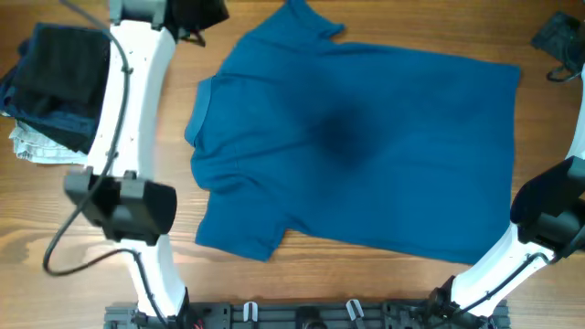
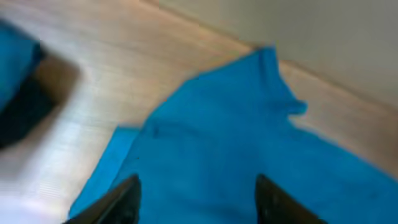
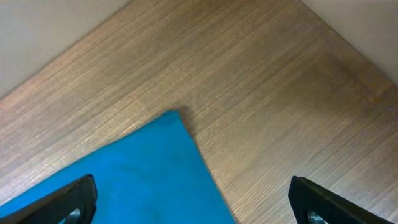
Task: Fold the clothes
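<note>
The mid-blue T-shirt (image 1: 366, 146) lies spread flat on the wooden table, collar to the left and hem to the right. My left gripper (image 1: 199, 20) is at the far edge near the upper sleeve. In the left wrist view it (image 2: 196, 186) is open and empty, high above the shirt (image 2: 236, 137) near the shoulder. My right gripper (image 3: 193, 190) is open and empty over a hem corner of the shirt (image 3: 137, 174). In the overhead view both arms show, the right one at the right edge.
A pile of dark folded garments (image 1: 55, 73) sits at the far left, with a whitish patterned cloth (image 1: 32, 142) beneath it. My right gripper is at the far right corner. The left arm (image 1: 128, 119) runs along the shirt's left side.
</note>
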Robot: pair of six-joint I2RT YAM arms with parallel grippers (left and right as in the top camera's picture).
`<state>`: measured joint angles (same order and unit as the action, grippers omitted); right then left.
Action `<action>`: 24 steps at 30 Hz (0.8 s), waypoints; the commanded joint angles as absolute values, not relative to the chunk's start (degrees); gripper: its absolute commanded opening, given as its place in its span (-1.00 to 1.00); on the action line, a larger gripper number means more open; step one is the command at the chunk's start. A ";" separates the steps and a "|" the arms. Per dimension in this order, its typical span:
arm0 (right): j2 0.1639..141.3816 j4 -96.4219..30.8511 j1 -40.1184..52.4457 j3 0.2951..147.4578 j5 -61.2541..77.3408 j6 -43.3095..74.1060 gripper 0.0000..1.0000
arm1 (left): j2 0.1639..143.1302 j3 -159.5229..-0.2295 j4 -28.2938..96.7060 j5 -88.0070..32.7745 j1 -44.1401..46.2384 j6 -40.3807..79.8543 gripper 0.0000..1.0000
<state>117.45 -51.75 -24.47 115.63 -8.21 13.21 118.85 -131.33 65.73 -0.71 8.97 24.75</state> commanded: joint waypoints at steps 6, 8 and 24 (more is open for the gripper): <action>117.95 -51.51 -24.18 115.77 -9.04 13.67 0.99 | 115.20 -131.70 89.36 0.71 11.90 29.28 0.36; 117.95 -51.51 -24.18 115.77 -9.04 13.65 1.00 | 114.17 -131.70 90.15 0.82 12.97 30.33 0.36; 117.97 -51.31 -24.18 115.79 0.03 13.72 0.99 | 98.94 -117.10 95.29 16.12 22.39 38.02 0.53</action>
<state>117.45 -49.56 -24.47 115.66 -7.53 13.23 104.77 -122.54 95.77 15.99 21.78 36.73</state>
